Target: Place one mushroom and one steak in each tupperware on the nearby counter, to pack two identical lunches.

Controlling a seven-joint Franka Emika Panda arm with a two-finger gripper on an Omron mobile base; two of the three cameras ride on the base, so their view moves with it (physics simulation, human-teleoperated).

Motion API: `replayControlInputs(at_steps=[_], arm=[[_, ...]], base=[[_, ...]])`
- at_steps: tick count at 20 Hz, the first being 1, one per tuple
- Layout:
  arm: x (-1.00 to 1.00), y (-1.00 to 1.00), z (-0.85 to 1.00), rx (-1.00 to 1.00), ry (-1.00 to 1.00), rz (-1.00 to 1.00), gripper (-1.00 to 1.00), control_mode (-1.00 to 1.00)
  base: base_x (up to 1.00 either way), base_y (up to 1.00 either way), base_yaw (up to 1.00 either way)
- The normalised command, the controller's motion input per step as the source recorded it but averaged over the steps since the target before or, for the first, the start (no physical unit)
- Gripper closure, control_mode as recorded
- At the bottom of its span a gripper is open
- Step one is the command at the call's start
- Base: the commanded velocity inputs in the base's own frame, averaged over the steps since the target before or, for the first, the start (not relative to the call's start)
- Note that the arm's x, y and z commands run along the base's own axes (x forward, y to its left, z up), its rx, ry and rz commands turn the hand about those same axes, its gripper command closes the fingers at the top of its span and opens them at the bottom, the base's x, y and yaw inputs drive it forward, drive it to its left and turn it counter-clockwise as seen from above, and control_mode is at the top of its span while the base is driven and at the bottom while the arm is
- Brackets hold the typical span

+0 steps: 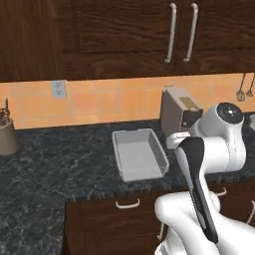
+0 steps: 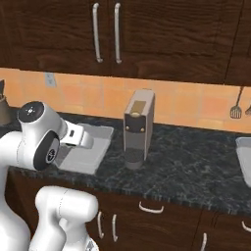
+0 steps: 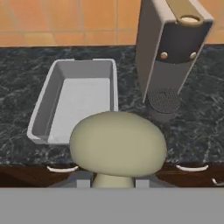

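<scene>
Dark speckled stone runs across the middle of every view, the counter (image 1: 60, 164) backed by orange tile and dark wooden doors above. At the centre of the left base view sits a grey tupperware (image 1: 139, 154), nothing in it yet; in the hand view it lies in the upper left, with the tall grey coffee machine (image 3: 168, 52) just beside it at upper right. At the far right edge of the right base view I can make out the rim of a second grey container (image 2: 243, 159), well apart from the first. My gripper (image 3: 109, 183) is clamped on the stem of a pale mushroom (image 3: 118, 142), whose cap takes up the lower centre of the hand view. As I judge it, I am carrying this mushroom to the near tub. To do it well I would steer toward the upper left of the hand view until the cap sits over the tub's floor, staying wide of the machine, then lower before releasing so it cannot roll over the rim.
</scene>
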Motion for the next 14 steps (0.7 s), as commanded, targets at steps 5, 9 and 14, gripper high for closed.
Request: replayControlInputs(at_steps=[5,9,14], arm=[[0.00,0.00,0.00,0.00,0.00,0.00,1.00,1.00],[0.00,0.00,0.00,0.00,0.00,0.00,1.00,1.00],[0.00,0.00,0.00,0.00,0.00,0.00,1.00,1.00]], base=[[0.45,0.58,-0.04],[0.59,0.37,-0.01],[0.67,0.12,0.00]])
